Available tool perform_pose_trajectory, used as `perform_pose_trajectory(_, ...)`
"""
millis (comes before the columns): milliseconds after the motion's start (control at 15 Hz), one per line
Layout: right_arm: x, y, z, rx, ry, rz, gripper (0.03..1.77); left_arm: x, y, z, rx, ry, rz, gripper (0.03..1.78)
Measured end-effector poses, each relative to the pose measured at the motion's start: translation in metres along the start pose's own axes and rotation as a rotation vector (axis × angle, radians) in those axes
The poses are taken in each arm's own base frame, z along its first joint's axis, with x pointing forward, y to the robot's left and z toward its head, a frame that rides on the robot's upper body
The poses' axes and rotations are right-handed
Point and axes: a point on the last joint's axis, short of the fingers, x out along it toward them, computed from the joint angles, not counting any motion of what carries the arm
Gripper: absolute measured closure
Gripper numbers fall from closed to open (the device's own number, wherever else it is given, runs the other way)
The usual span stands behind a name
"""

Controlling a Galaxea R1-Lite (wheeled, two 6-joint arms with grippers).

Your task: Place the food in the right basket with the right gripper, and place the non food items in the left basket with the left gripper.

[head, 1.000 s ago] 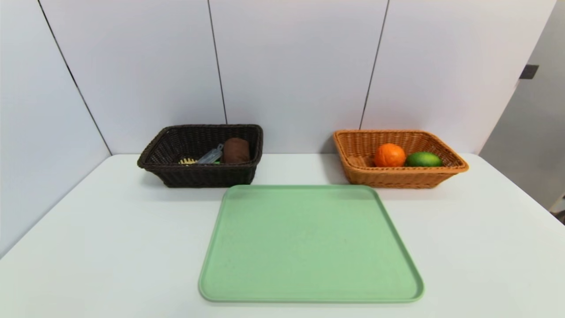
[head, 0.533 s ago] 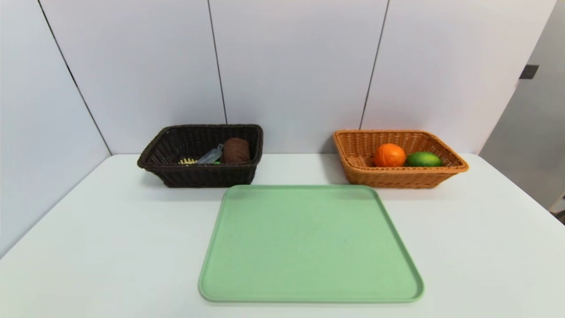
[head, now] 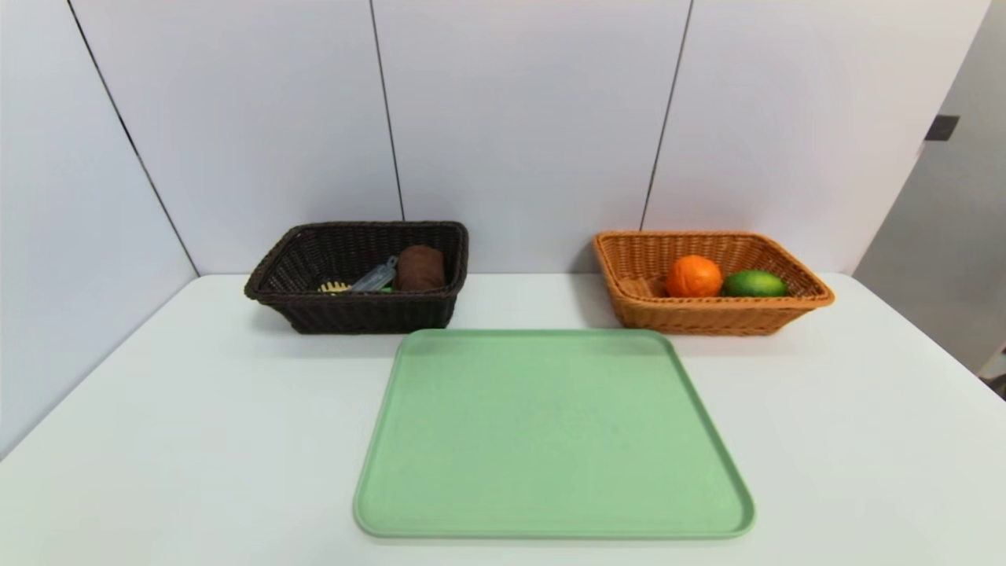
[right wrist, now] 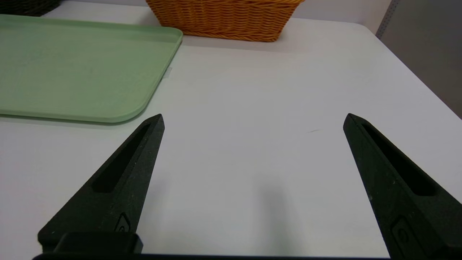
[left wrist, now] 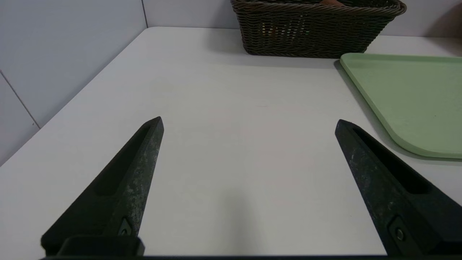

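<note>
Head view: a smooth white table (head: pixel 196 440) carries a flat, pale green tray (head: pixel 550 432), a rounded-corner rectangle with a thin raised rim. Beyond its far corners, near the panelled white wall (head: pixel 526 118), sit two woven baskets with flared sides and braided rims. The left basket (head: pixel 369 314) is very dark brown. Inside it are a rounded, matte brown item (head: pixel 420 269) toward its right end, a slim, grey, translucent-looking utensil (head: pixel 377 277) lying tilted beside it, a pale yellow piece with comb-like teeth (head: pixel 334 288), and a sliver of something green (head: pixel 386 290), mostly hidden. The right basket (head: pixel 707 318) is orange-tan wicker. It holds the food: a round, bright orange fruit (head: pixel 694 277) with a slightly dimpled surface, and just to its right a smooth, oval green fruit (head: pixel 754 284). The left gripper (left wrist: pixel 249 122) is over the table to the left of the tray, its black, tapering fingers spread wide with nothing between them. The right gripper (right wrist: pixel 256 119), of the same wedge-like shape, is over the table to the tray's right, also wide apart and holding nothing.
</note>
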Motion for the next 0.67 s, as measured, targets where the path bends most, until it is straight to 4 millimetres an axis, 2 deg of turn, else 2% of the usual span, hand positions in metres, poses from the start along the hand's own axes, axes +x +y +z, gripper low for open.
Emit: perform_pose_trajectory(667, 0.0, -0.0003, 0.0003, 0.011, -0.002, -0.013, 0.09, 0.0, 0.0, 0.0, -0.002, 0.0, 0.0, 0.12)
